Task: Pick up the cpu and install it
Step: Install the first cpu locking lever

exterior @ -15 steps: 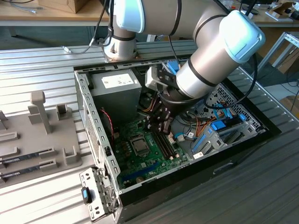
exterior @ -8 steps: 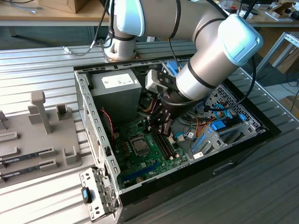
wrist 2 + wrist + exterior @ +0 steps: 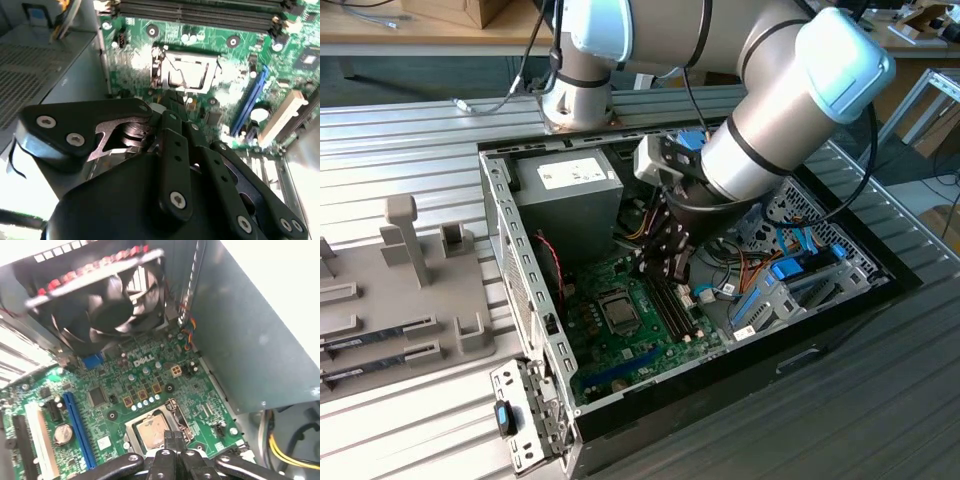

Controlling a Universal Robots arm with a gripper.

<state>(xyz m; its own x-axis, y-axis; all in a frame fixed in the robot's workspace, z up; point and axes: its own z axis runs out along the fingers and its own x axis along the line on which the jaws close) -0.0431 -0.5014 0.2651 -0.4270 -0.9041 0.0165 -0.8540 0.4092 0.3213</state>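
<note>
Green motherboard (image 3: 150, 385): square silvery cpu (image 3: 151, 432) in socket; claw (image 3: 172, 442) closed, empty.

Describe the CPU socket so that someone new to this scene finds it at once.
Start at the open computer case and find the green motherboard on its floor. The CPU socket is the square metal frame mid-board, beside the long dark memory slots; nothing else there is square and silvery.

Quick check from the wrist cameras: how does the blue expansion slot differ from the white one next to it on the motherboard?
The blue slot is narrow; the white slot is wider. The blue slot lies nearer the CPU socket, the white slot farther from it, with the coin battery between the two. Both run parallel on the green motherboard, and both are empty.
</note>
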